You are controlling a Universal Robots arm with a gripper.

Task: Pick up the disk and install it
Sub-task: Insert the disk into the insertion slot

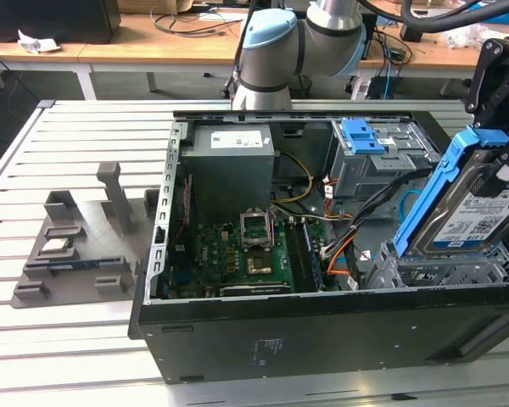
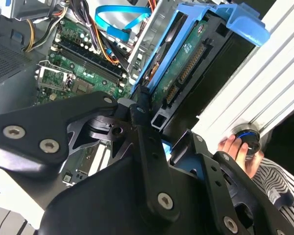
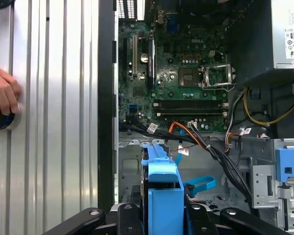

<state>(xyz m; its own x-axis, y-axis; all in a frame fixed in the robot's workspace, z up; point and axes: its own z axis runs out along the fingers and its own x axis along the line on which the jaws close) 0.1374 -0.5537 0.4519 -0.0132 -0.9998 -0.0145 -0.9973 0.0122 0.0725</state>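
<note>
gripper (image 3: pixel 161 215) tight on disk (image 1: pixel 478 216), tilted, over open pc case (image 1: pixel 280 339) at exterior view's right

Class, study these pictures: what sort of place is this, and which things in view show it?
Probably a robotics lab or test workshop: a robot arm holds the disk at an open computer case on a slatted metal table, with cable-strewn desks behind.

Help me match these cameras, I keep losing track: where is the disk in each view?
Exterior view: the disk hangs tilted at the exterior view's right, above the case's drive cage.
Second wrist view: the disk is edge-on, just beyond the hand.
First wrist view: the disk's blue frame, held in the hand, is over the case.
Shared landmark: the green motherboard.
</note>
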